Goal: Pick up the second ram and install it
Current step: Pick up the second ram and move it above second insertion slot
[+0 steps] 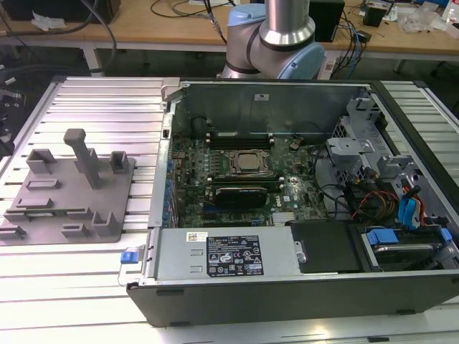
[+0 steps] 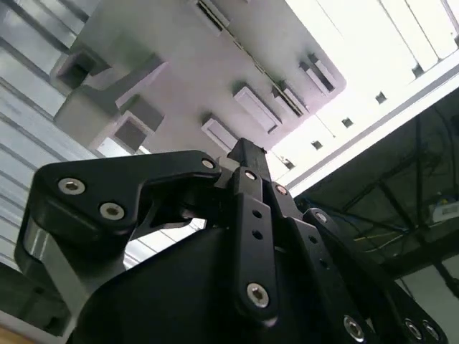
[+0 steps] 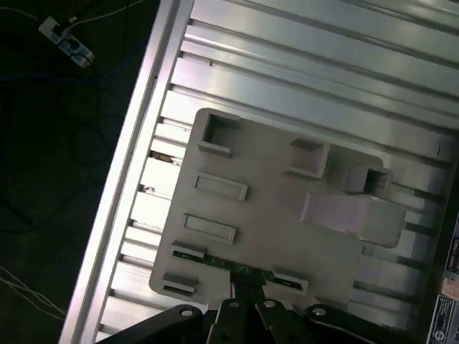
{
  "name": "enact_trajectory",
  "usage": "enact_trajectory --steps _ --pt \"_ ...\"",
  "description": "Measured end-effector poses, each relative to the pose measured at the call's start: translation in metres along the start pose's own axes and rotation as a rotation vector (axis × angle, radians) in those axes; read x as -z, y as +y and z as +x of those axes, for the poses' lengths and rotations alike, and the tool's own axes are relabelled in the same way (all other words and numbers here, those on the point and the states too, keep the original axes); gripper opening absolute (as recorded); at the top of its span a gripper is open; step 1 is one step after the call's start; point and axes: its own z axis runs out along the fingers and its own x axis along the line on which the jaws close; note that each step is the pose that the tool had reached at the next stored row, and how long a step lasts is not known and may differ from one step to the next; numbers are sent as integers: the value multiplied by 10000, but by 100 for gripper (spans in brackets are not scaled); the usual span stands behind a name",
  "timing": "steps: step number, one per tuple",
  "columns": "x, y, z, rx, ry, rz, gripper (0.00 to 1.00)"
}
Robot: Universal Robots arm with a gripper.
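Green, seen edge-on as a thin strip, the ram (image 3: 211, 262) sits in a slot along one edge of the grey fixture (image 3: 272, 229). Its long axis runs parallel to the slats of the desk (image 3: 301, 79), one end toward the desk's side rail. In both wrist views the jaws of the gripper (image 3: 243, 279) look together, over the ram's middle in the first wrist view. The exterior view adds the open case (image 1: 287, 215) beside the fixture.

Exterior view: elevated, facing down on open black computer case (image 1: 287, 301), grey moulded fixture plate (image 1: 72, 193). Both wrist views: close, past black gripper (image 3: 247, 278), onto that plate.
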Motion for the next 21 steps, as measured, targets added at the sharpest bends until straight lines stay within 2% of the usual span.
enact_trajectory --steps 1,3,9,11,17,18,20,21 --pt "0 0 0 352 20 3 8" --pt "0 0 0 704 38 9 8" --pt "0 1 0 2142 107 4 8" --pt "-1 0 0 2802 136 -5 8" --pt "-2 0 0 4057 191 -24 8" --pt "-2 0 0 4497 208 -34 8" --pt "-3 0 0 4884 223 -43 8" --pt "-5 0 0 5379 242 -54 8"
